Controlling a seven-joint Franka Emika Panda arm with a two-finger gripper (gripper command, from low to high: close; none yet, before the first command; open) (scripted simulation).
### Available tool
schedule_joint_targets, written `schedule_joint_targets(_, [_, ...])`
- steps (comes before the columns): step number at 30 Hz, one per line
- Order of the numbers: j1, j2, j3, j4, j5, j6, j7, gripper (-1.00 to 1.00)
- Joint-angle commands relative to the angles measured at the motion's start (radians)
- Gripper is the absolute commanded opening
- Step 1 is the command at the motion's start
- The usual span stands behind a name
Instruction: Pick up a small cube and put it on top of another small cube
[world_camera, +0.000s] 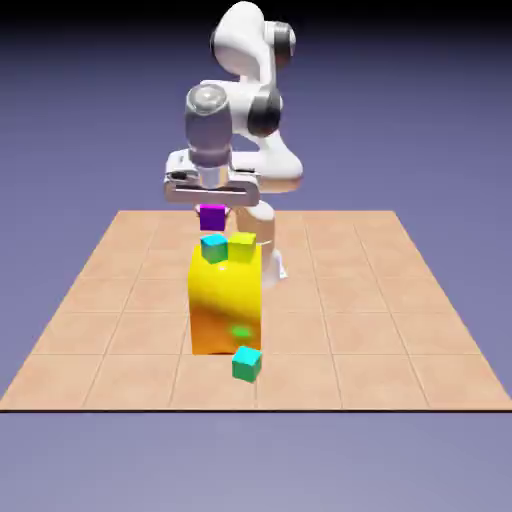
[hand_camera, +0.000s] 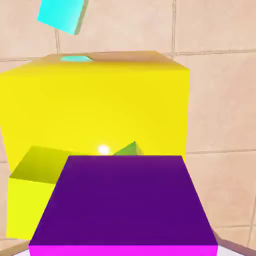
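Magenta cube (world_camera: 212, 217) sits clamped in your gripper (world_camera: 212, 205) above the big yellow block (world_camera: 226, 300), hovering right above the cyan cube (world_camera: 214, 247) for stacking.

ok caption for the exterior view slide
Gripper holds small magenta cube above cyan-blue cube on big yellow block.

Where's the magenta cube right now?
In the exterior view the magenta cube is held in the gripper, in the air just above the cyan cube on the yellow block. It fills the hand view's bottom.
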Motion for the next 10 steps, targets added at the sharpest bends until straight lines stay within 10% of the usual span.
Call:
schedule_joint_targets(1, [0.000, 0.000, 0.000, 0.000, -0.002, 0.000, 0.000, -1.00])
schedule_joint_targets(6, [-0.009, -0.008, -0.013, -0.180, -0.018, 0.172, 0.004, -1.00])
schedule_joint_targets(7, [-0.009, -0.008, -0.013, -0.180, -0.018, 0.172, 0.004, 1.00])
schedule_joint_targets(10, [-0.005, -0.005, -0.008, -0.107, -0.012, 0.103, 0.003, 1.00])
